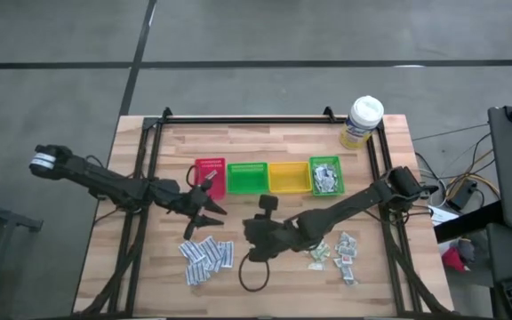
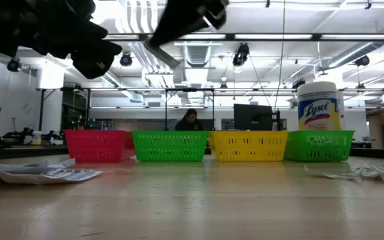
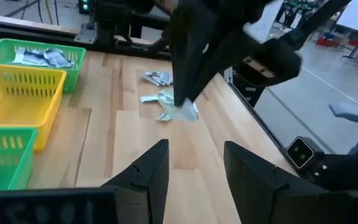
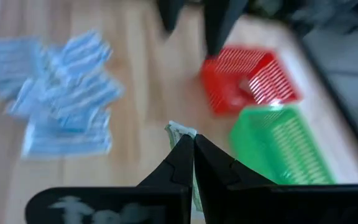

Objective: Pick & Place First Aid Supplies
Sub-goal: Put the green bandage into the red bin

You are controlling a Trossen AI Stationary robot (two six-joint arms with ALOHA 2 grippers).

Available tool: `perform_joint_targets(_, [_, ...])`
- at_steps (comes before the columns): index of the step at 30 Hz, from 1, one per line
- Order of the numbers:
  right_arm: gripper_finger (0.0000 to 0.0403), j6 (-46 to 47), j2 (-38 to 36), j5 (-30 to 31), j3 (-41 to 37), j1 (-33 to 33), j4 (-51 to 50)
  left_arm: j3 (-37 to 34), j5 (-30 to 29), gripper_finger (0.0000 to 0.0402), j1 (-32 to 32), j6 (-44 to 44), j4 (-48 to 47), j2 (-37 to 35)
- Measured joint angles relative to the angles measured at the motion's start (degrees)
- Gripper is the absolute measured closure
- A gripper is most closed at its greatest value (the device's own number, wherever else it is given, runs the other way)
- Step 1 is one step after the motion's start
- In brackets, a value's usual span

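Closest to the right wrist lens: right gripper (image 4: 193, 146), fingers pressed together on a pale green sachet (image 4: 180, 132). Beyond it, blurred: a heap of white-blue sachets (image 4: 61, 93) on the table (image 4: 148, 81), plus a red bin (image 4: 247, 78) and a green bin (image 4: 278, 146) side by side.

Same pinch seen from the left wrist: sachet hanging from the dark fingertips well above the planks, near a few loose sachets (image 3: 157, 78). It does not touch the wood.

Also shown there: left gripper (image 3: 194, 165) with fingers apart, nothing between them; yellow bin (image 3: 17, 99); end green bin (image 3: 42, 59) with sachets already inside.

Shown only from above: whole layout. Four bins in one row; left gripper just in front of the red one; white-blue heap nearer the front edge; right gripper mid-table; wipes tub (image 1: 363, 120) at the far right corner.

Low view alone: a person (image 2: 191, 120) seated in the room behind the bins. Both grippers' fingertips to be made out there.
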Motion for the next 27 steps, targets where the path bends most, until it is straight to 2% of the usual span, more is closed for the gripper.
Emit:
perform_joint_targets(8, [0.0394,-4.1,0.0,8.3,0.0,0.0,14.1,-0.1,-6.4,0.0255,-0.4,0.9,2.4,2.5])
perform_joint_targets(11, [0.0394,-3.4,0.0,14.1,0.0,0.0,16.2,-0.1,-6.3,0.0255,-0.4,1.1,4.4,3.8])
perform_joint_targets(18, [0.0394,2.3,0.4,23.0,-0.2,0.0,17.2,-0.1,-7.8,0.0255,-0.4,3.3,10.2,5.4])
perform_joint_targets(22, [0.0394,5.6,0.4,24.0,-0.6,0.0,17.3,-0.1,-10.4,0.0255,-0.4,4.0,12.2,5.7])
perform_joint_targets(27, [0.0394,4.5,0.5,25.6,-0.6,0.0,21.5,-0.1,-13.2,0.0255,-0.4,4.4,13.5,6.1])
